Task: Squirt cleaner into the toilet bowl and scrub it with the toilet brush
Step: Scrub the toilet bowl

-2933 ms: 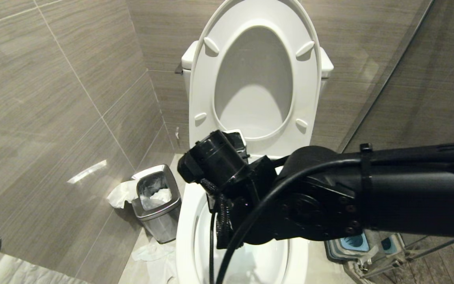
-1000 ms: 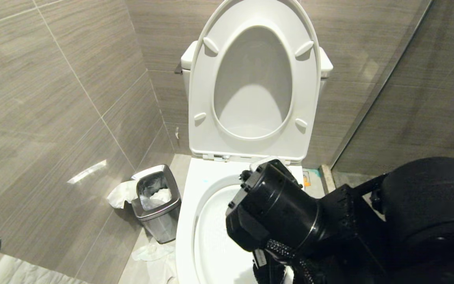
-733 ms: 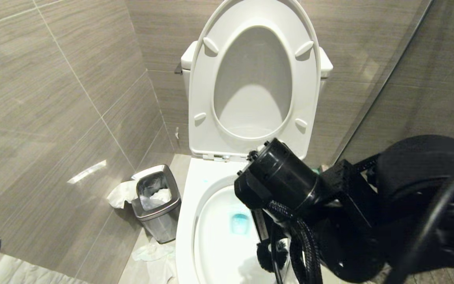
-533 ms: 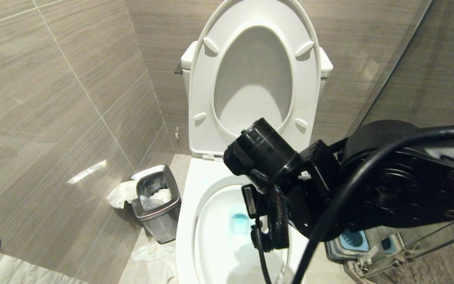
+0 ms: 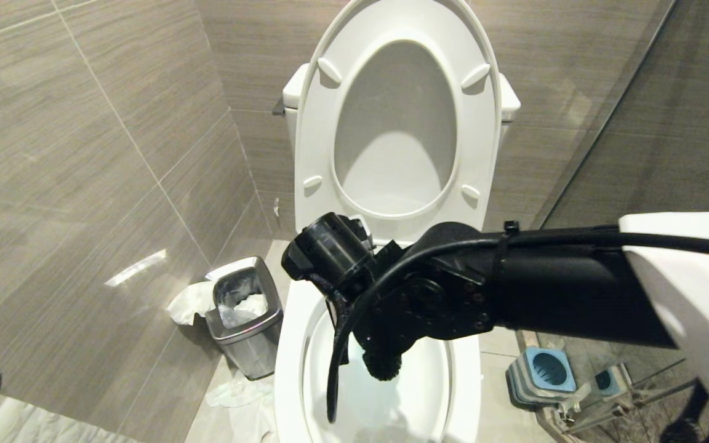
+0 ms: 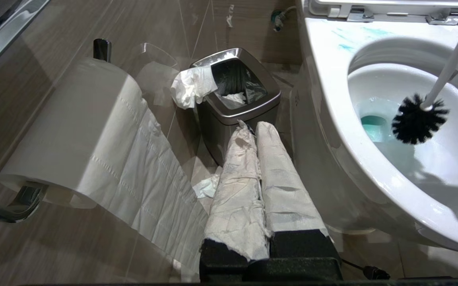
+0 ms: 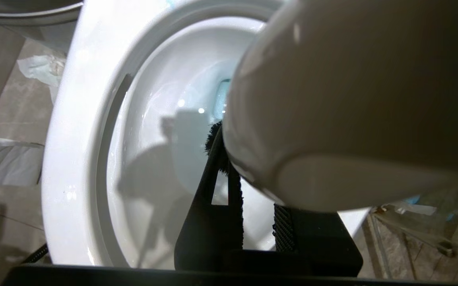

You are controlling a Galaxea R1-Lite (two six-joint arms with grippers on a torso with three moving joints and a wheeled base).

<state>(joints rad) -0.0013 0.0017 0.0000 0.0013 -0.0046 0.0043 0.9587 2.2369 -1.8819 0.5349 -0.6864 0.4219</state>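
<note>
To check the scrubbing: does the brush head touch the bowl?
Cannot tell: left wrist view shows the brush head over the bowl wall, contact or gap unclear.

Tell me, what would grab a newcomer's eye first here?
The right arm fills the middle of the head view, plunging the toilet brush into the toilet bowl, whose water is tinted blue. Left of the toilet, a steel bin spills tissue onto the floor.

Toilet brush (image 6: pixel 420 123) in toilet bowl (image 5: pixel 293 344); bin (image 5: pixel 245 314) left.
</note>
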